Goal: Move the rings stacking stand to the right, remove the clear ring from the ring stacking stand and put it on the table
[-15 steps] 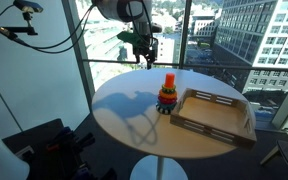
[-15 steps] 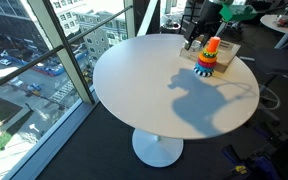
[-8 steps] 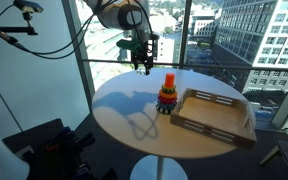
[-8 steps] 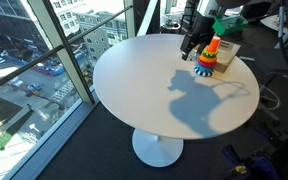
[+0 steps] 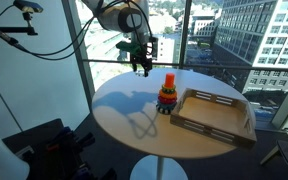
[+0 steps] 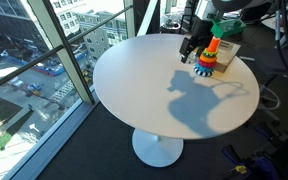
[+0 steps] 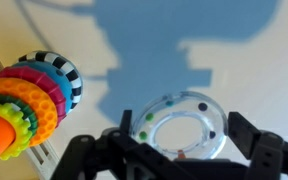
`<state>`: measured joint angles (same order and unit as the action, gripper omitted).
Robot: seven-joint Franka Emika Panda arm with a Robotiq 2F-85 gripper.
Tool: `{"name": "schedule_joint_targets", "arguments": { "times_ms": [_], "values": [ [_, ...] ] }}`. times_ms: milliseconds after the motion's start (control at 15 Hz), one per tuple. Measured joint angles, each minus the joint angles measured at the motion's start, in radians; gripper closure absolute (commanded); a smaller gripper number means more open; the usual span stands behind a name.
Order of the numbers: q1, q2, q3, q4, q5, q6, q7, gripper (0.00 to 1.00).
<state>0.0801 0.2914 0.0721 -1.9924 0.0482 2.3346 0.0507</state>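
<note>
We are poising the gripper [image 7: 184, 145], jaws spread and holding the clear ring [image 7: 199, 103], over the table just beside the rings stacking stand [image 7: 34, 95].

One rings stacking stand [image 5: 167, 96], one clear ring [image 7: 212, 112], one wooden tray [image 5: 206, 128] and one table [image 5: 124, 115]

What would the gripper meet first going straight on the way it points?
Likely the table, directly ahead beyond the clear ring held between the open jaws; the gap to it is unclear.
</note>
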Motion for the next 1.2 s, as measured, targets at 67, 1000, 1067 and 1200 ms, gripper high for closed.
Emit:
{"name": "schedule_joint_targets", "arguments": {
  "times_ms": [67,1000,1067,1200],
  "values": [
    [0.000,0.000,0.000,0.000,0.000,0.000,0.000,0.32],
    [0.056,0.103,0.002,-0.001,-0.037,0.000,0.005,0.32],
    [0.059,0.111,0.002,-0.001,-0.042,0.000,0.008,0.32],
    [0.063,0.125,0.002,0.000,-0.049,0.000,0.012,0.32]
  ]
}}
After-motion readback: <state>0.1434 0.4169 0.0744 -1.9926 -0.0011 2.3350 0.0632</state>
